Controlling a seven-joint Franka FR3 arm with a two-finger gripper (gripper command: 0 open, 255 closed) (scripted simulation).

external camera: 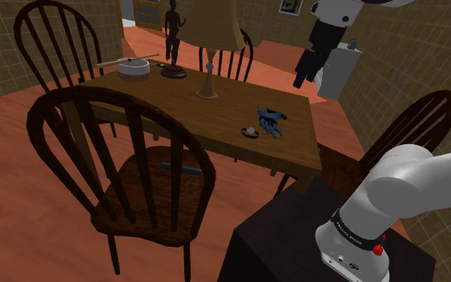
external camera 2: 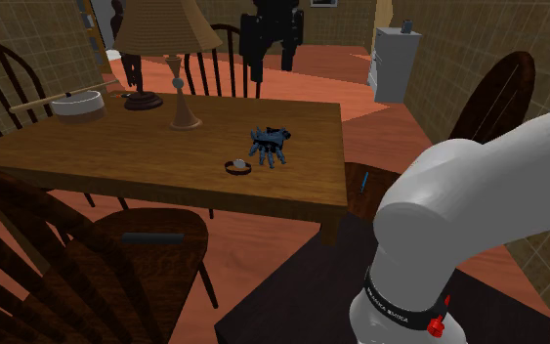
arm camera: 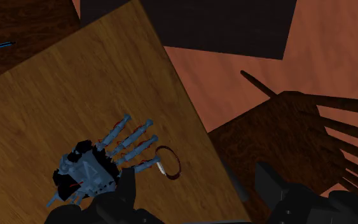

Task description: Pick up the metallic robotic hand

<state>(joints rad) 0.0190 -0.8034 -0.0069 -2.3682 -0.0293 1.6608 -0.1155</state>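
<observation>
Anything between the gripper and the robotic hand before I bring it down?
Nothing: in the second exterior view the open gripper hangs above the robotic hand with only air between. The small ring lies beside it.

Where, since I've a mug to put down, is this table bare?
The broad stretch of tabletop between the lamp and the near chair is bare. Crowded: the far edge with bowl, figurine and lamp; the robotic hand with a ring beside it.

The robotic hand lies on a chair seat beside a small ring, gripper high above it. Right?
No: the second exterior view shows the robotic hand on the table, not a chair seat; small ring beside it, gripper high above.
</observation>
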